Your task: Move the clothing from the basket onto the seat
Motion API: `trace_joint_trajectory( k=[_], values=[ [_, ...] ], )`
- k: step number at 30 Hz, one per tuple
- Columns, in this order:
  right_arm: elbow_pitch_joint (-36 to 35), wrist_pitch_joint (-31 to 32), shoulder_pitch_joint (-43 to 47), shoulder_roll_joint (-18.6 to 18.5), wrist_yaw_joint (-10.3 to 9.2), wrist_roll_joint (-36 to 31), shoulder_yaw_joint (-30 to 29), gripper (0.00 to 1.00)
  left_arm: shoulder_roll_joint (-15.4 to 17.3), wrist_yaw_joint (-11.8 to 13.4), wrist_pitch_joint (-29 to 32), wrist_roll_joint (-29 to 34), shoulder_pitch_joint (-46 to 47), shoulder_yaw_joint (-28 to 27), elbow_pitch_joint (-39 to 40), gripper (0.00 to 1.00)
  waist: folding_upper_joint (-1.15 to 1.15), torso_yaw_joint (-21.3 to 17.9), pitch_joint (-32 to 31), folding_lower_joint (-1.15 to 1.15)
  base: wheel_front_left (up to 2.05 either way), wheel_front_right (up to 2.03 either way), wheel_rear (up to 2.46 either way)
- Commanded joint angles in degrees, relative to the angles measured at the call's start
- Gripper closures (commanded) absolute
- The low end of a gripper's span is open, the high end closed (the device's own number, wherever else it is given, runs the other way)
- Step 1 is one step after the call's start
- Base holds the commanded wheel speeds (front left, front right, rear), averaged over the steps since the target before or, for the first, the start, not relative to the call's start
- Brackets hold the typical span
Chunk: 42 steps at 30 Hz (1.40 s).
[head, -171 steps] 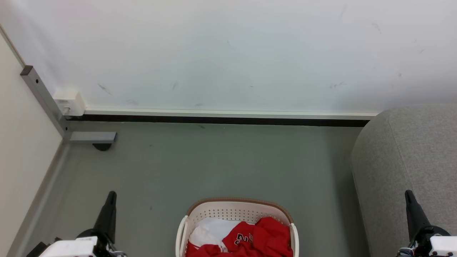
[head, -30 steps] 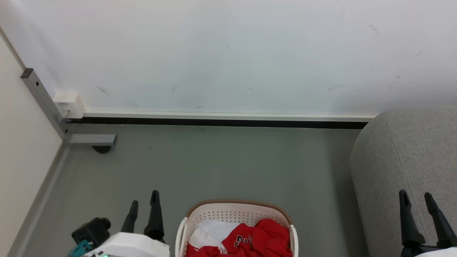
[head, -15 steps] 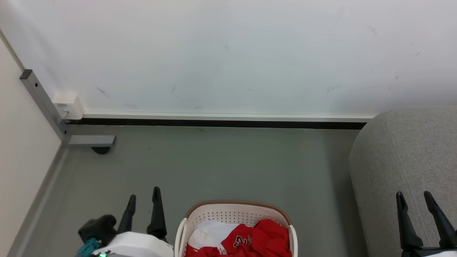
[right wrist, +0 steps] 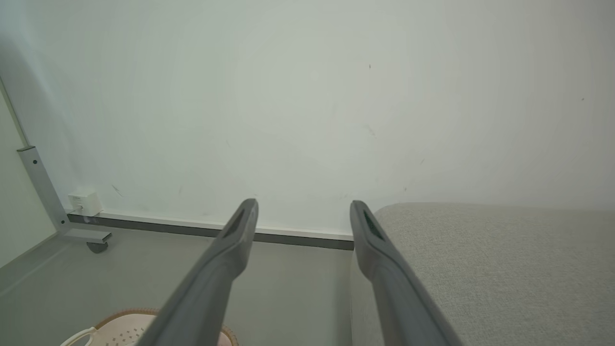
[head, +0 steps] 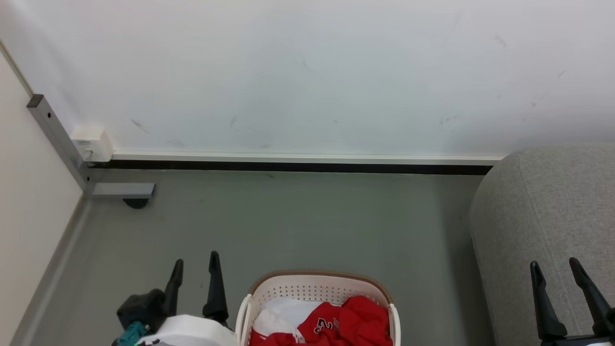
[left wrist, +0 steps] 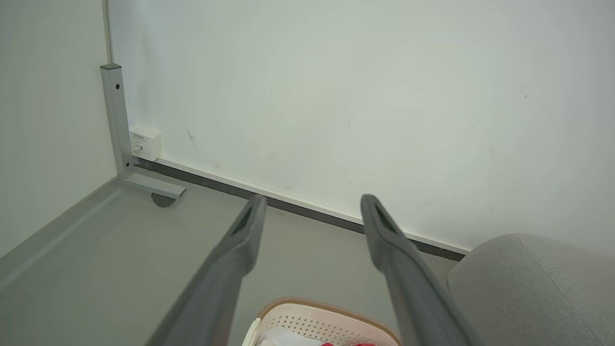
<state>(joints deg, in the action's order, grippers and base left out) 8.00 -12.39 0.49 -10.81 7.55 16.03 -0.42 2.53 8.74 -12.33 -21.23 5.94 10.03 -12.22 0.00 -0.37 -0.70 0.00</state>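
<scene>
The clothing [head: 358, 319] lies heaped in the basket [head: 317, 276], which stands on the floor [head: 298, 221] well back from its far edge at the wall, with the seat [head: 547, 206] to its right; nothing red is on the seat yet. The left gripper [head: 196, 262] hangs just left of the basket; the right gripper [head: 553, 264] shows against the seat's left side. Both are spread wide and hold nothing, likely readied for a reach down into the basket. The basket's near half is cut off at the head view's bottom edge; a white cloth [head: 283, 312] lies beside and partly under the red; how many garments there are cannot be told.
</scene>
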Motion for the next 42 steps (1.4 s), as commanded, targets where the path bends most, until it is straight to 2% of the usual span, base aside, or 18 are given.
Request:
trace_joint_trajectory(
  k=[1,12,23,42],
  values=[
    [-0.11,-0.58,0.66,-0.47,-0.1,-1.54,-0.15,0.0,0.49,0.38,-0.64,1.93,0.58,0.2,0.15,0.0,0.0,0.04,0.01,0.0,0.0,0.0,0.0],
    [-0.28,-1.82,0.86,-0.93,-0.11,-5.64,0.11,0.0,0.52,1.35,-1.87,6.24,0.39,1.11,0.16,0.0,0.0,0.0,-0.14,0.0,0.0,0.0,0.0],
    [0.28,-2.92,1.27,-0.02,-0.12,-4.39,-0.59,0.0,0.55,1.93,-2.93,9.23,0.32,2.06,-1.13,0.0,0.0,0.0,-0.3,0.0,0.0,0.0,0.0],
    [1.34,-2.83,0.4,0.11,-0.12,-2.01,-1.04,0.0,0.53,1.12,-2.84,8.0,0.27,1.86,-2.73,0.0,0.0,-0.97,0.27,0.0,0.0,0.0,0.0]
  ],
)
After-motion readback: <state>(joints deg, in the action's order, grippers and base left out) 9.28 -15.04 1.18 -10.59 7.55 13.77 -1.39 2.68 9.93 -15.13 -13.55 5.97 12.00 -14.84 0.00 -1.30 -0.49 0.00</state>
